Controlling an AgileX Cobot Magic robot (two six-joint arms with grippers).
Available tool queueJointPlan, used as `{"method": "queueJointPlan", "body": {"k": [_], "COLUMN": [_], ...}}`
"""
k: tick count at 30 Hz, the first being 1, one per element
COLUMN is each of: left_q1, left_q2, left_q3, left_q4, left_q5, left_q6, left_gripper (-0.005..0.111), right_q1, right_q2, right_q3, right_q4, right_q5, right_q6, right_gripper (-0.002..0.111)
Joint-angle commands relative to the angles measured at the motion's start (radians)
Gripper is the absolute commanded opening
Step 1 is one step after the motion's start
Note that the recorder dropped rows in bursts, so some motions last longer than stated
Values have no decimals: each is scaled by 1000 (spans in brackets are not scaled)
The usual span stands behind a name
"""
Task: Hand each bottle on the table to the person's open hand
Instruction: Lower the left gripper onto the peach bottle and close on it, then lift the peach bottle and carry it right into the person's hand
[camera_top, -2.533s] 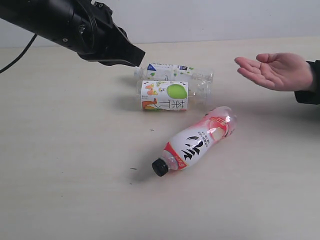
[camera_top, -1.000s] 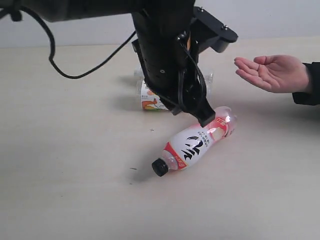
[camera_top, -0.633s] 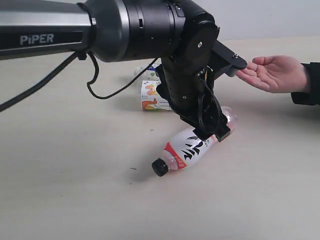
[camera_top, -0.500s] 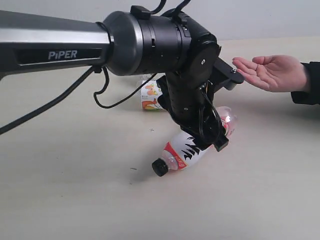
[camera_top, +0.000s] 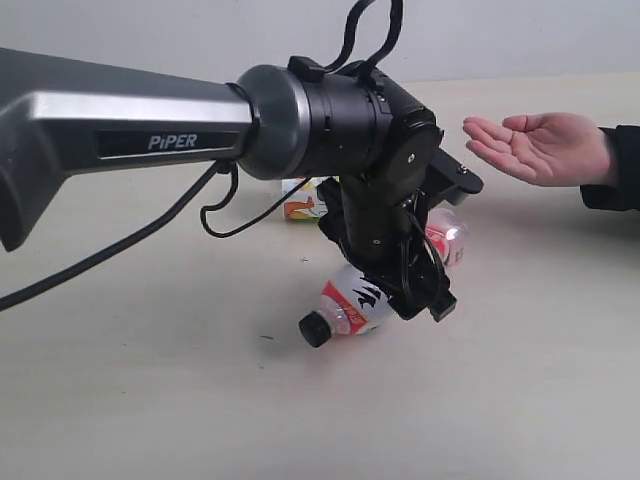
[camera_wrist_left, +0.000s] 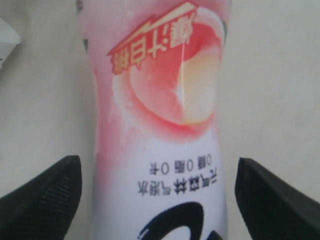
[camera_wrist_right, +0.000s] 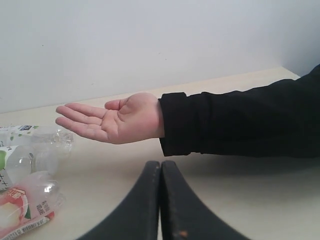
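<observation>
Table (camera_top: 150, 410): pale beige, faint grain, matte, fills the lower frame of the exterior view, with a few dark specks (camera_top: 266, 337) left of centre. Red-label bottle (camera_top: 350, 300) lies on its side on the table at lower centre, black cap toward the lower left. Left gripper (camera_top: 420, 295) is down over its middle. The wrist view shows fingers (camera_wrist_left: 47, 187) spread either side of it, a strip of table showing on each side, no contact seen. Black arm (camera_top: 340, 120) marked PIPER comes in from the left edge, cable (camera_top: 120, 250) hanging under it. Behind the arm, green-fruit bottle (camera_top: 300, 205) is mostly hidden. Hand (camera_top: 540, 148) is at upper right, palm up, open, above the table; black sleeve (camera_top: 612, 170) at the right edge. Right gripper (camera_wrist_right: 161, 200): fingers pressed together, nothing between them, pointed toward the hand. Leaf-label bottle (camera_wrist_right: 20, 131) lies farther back. Behind everything, a plain pale grey wall (camera_top: 520, 35).
</observation>
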Motion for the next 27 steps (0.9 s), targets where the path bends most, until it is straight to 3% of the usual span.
{"method": "queueJointPlan", "body": {"k": [1,6,8,11,12,14,19,27], "left_q1": [-5,-5,-5,-5,-5,-5,-5,-6], "left_q2": [0,9,9,9,9,9,5,-74], "left_q3": [-5,-5,-5,-5,-5,-5,-65,-121], "left_q4": [-9,-11,-11,-11,-11,-11,-11,-33], "left_q5": [-5,-1,1,3,5,18,137,153], "left_q6": [-20,-24,-24,-24,-24,-24,-24,-70], "left_gripper": [79,73,59,27,12,0,0,0], "right_q1": [-5,-5,-5,-5,-5,-5,-5,-5], "right_q2": [-6,-6,-6,-6,-6,-6,-6,-6], "right_q3": [4,4,4,4,4,4,4,4], "right_q4": [-7,-7,-7,-7,-7,-7,-7,-7], "right_q5": [-9,-9,-9,-9,-9,-9,-9,-9], "right_q6": [-1,-1,-1,-1,-1,-1,-1,-1], "right_gripper": [0,0,0,0,0,0,0,0]}}
